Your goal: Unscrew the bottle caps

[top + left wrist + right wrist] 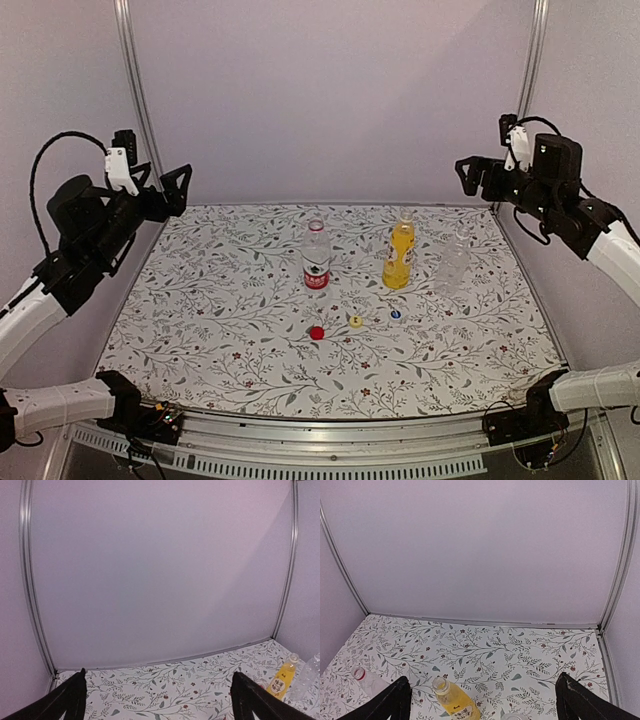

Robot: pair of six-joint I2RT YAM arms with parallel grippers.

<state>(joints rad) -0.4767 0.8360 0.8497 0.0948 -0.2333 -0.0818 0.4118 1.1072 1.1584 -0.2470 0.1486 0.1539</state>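
- While both arms hang raised at the sides of the table [200, 335], the left claw [178, 190] stands spread to its full width and grips nothing. Its wrist view shows only wall and tabletop between the fingers [70, 700].
- Right claw [468, 175]: likewise wide open, nothing held.
- Three bottles stand upright in a row, below and between the two claws and well apart from both. The red-labelled bottle [316, 258] is nearest the left claw, the yellow-orange bottle [399, 255] is in the middle, and the clear unlabelled bottle [455, 262] is nearest the right claw.
- Yellow-orange bottle: the mouth shows open in the right wrist view, low in the gap between that claw's fingers.
- Caps: all three lie loose on the table, on the near side of the bottles and touching none. The red cap [316, 332] is toward the left claw's side, the yellow cap [355, 321] beside it, and the blue cap [395, 314] toward the right claw's side.
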